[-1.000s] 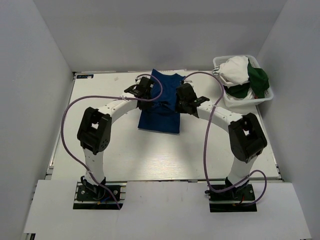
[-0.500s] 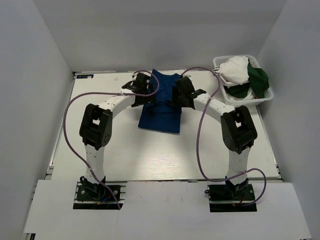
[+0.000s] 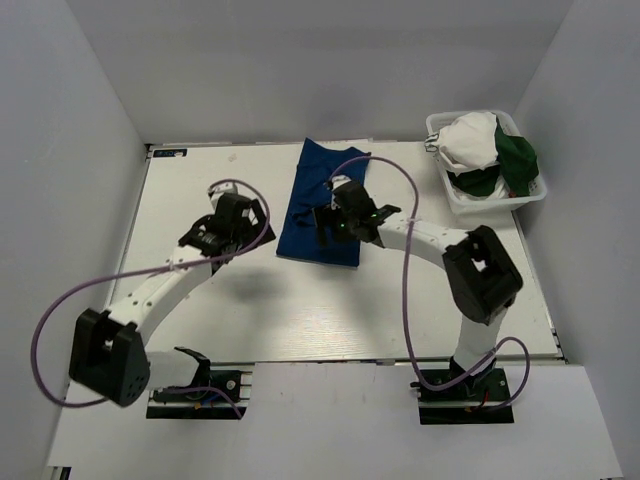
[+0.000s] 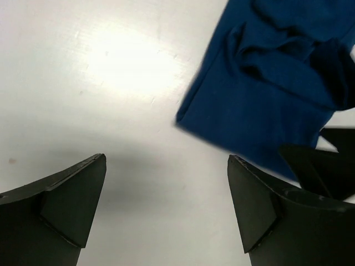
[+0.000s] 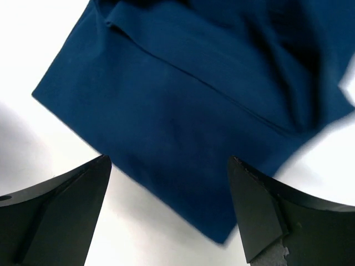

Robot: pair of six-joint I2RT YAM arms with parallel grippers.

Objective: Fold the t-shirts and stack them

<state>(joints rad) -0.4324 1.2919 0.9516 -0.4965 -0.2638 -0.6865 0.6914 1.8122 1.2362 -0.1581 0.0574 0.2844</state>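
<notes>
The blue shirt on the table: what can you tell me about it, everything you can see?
The blue t-shirt is soft, plain royal-blue cloth, no print showing. It lies folded into a long narrow rectangle, flat on the white table, toward the far side. Its near edge is straight; the far part is creased. The right arm holds its open jaws over the near half; whether they touch it is unclear. The left arm has its open jaws beside the near left corner, apart from it.
</notes>
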